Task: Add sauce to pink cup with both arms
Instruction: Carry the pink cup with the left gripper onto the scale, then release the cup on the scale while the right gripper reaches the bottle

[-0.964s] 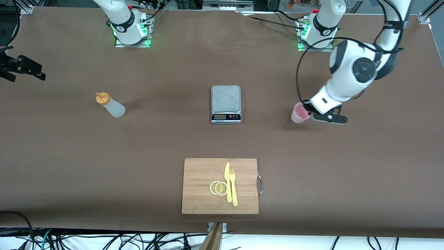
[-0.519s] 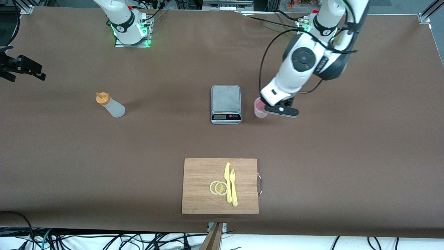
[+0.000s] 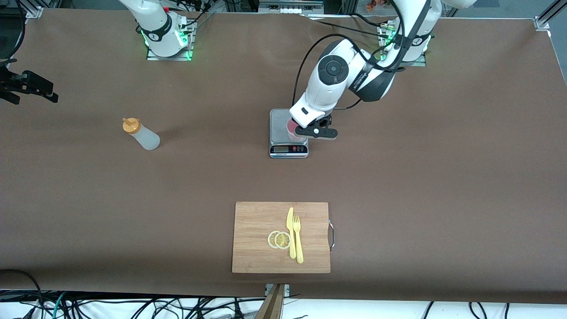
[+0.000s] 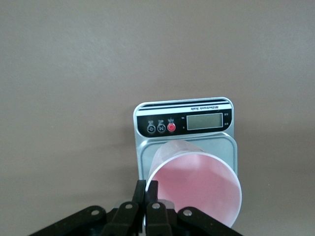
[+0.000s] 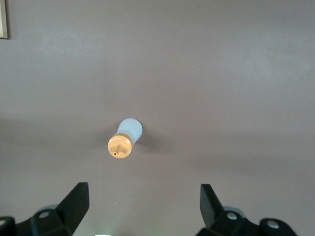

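Black fingers of the left gripper are pinching the pink cup by its rim, over the scale plate. We are seeing the right gripper hanging high over the sauce bottle, fingers spread wide, gripping nothing; the bottle is standing toward the right arm's end.
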